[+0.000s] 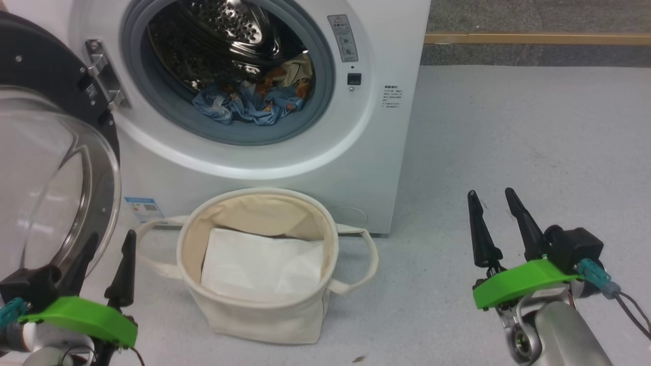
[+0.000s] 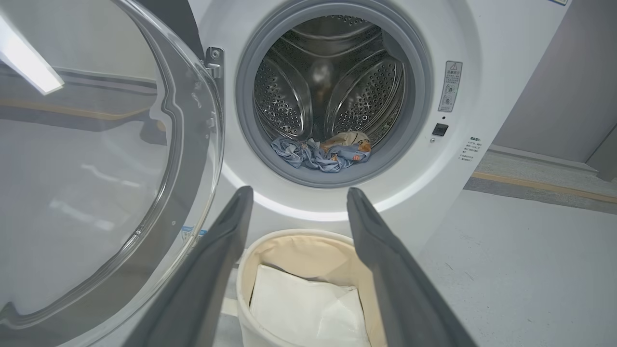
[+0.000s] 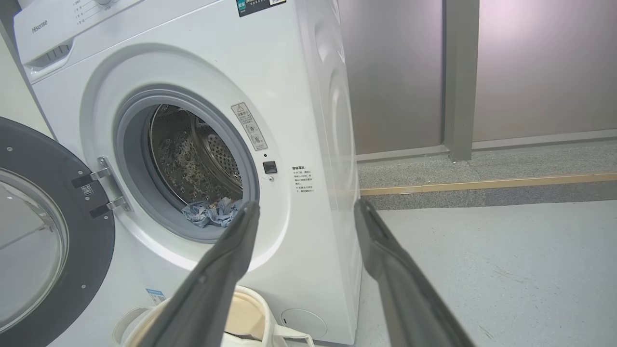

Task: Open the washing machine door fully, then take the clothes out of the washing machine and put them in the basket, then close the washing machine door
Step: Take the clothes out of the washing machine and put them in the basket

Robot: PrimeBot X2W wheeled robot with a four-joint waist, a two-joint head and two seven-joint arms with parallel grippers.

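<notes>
The white washing machine stands open. Its black-rimmed door is swung out to the left, with the glass bowl bulging toward me. Blue printed and cream clothes lie at the front of the steel drum. The cream canvas basket sits on the floor in front of the machine, with a flat white folded sheet in it. My left gripper hangs open beside the door glass, left of the basket. Over the floor at the right, my right gripper is open and empty.
Grey floor stretches to the right of the machine. A wooden strip runs along the wall base behind. The basket's looped handles stick out sideways. A metal wall post stands behind on the right.
</notes>
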